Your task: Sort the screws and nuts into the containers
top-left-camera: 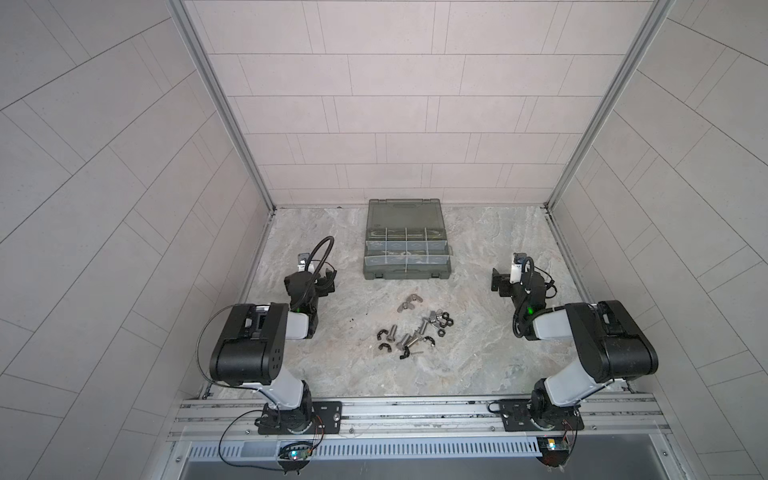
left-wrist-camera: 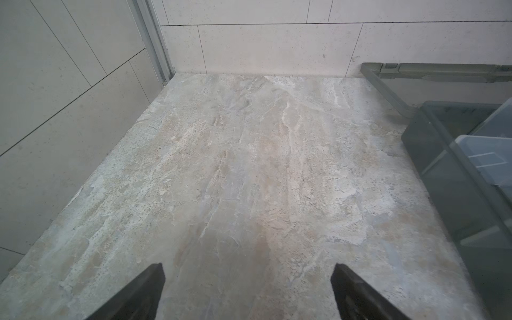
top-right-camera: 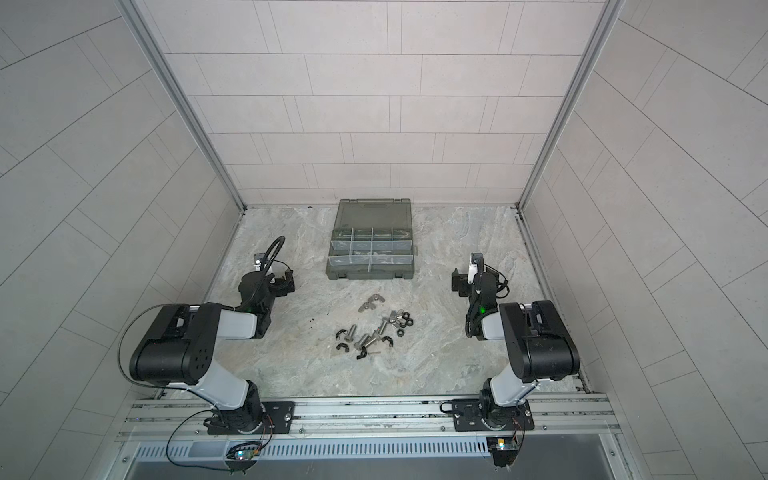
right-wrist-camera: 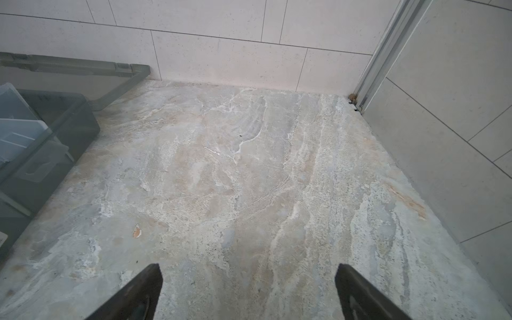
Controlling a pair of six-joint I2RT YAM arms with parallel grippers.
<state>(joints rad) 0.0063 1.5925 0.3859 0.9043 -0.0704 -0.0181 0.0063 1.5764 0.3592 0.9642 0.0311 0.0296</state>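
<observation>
Table [top-left-camera: 332, 365] with an organiser case [top-left-camera: 405, 272] at the back and a pile of loose hardware in front of it.

From where I stand behind the arms, the case sits mid-table on the far side, its lid [top-left-camera: 404, 212] opened back toward the rear wall and the containers [top-left-camera: 406, 249] in rows before the lid. Nearer, apart from the case, the pile lies on the table: the nuts [top-left-camera: 445, 320] on its far and right sides, the screws [top-left-camera: 406, 340] in the middle, and clips [top-left-camera: 383, 340] along its left and near edges. The left gripper [left-wrist-camera: 248, 277] stands left of the case and the right gripper [right-wrist-camera: 248, 277] right of it, both well apart from the pile.
</observation>
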